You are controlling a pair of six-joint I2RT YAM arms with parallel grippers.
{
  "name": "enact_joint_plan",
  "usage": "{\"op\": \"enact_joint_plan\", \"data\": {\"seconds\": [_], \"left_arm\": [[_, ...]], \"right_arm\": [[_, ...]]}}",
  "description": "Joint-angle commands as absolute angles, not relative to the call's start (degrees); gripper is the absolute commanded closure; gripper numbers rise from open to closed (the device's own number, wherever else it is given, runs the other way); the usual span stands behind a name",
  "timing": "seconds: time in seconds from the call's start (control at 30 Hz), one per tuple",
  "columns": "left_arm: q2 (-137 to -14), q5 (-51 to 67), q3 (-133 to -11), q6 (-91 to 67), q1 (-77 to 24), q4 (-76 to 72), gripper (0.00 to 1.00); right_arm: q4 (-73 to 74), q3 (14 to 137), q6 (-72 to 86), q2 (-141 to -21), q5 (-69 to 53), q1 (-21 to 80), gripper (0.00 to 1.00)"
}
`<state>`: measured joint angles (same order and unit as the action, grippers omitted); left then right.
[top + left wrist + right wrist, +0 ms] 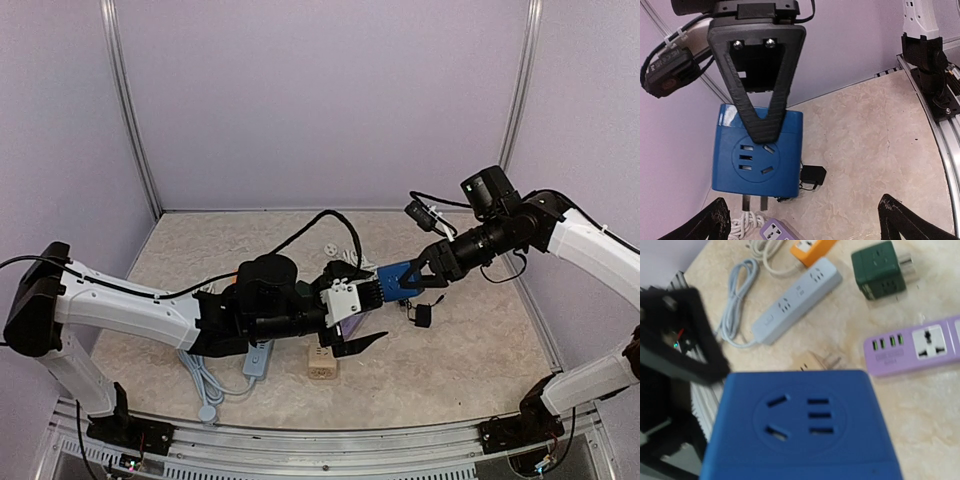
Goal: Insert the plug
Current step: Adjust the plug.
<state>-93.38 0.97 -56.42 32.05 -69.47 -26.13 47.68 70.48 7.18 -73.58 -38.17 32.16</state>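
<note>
The plug is a blue cube [400, 280] with a socket face [756, 156] and two flat metal prongs [755, 202] pointing down. My right gripper [408, 283] is shut on it and holds it in the air above the table. One of its black fingers [758, 85] lies across the cube's face. In the right wrist view the blue cube [800, 425] fills the lower frame and hides those fingers. My left gripper [372, 303] stands open just left of the cube, its fingertips [715, 222] spread wide and holding nothing. A purple power strip [776, 231] lies below the prongs.
On the table lie the purple strip [912, 345], a green cube adapter [879, 269], a pale blue strip [797, 300], an orange strip [810, 247], a beige plug [320, 366], a small black adapter [422, 315] and a coiled white cable [745, 220].
</note>
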Motion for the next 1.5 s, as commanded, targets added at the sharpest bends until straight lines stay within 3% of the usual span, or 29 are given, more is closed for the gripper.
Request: {"op": "enact_joint_plan", "data": {"seconds": [0.0,0.67,0.87,1.3,1.47], "left_arm": [[-93.85,-1.46,-56.30,34.80,-69.70,-33.68,0.01],[-99.68,-5.30,-61.73,34.34,-69.37,-29.31,0.02],[-99.82,-5.23,-61.78,32.83,-68.73,-29.47,0.10],[-100.93,-3.49,-62.15,31.82,-69.38,-29.71,0.44],[-101.81,-4.20,-62.90,31.84,-70.05,-29.89,0.50]], "right_arm": [[47.57,69.26,7.69,-71.90,-36.85,32.74,1.00],[47.81,70.02,7.34,-73.92,-38.53,35.93,1.00],[47.04,69.31,7.30,-74.30,-39.41,36.36,1.00],[45.74,69.42,7.80,-75.09,-42.30,36.40,1.00],[42.79,67.64,8.98,-74.22,-43.79,36.41,0.96]]}}
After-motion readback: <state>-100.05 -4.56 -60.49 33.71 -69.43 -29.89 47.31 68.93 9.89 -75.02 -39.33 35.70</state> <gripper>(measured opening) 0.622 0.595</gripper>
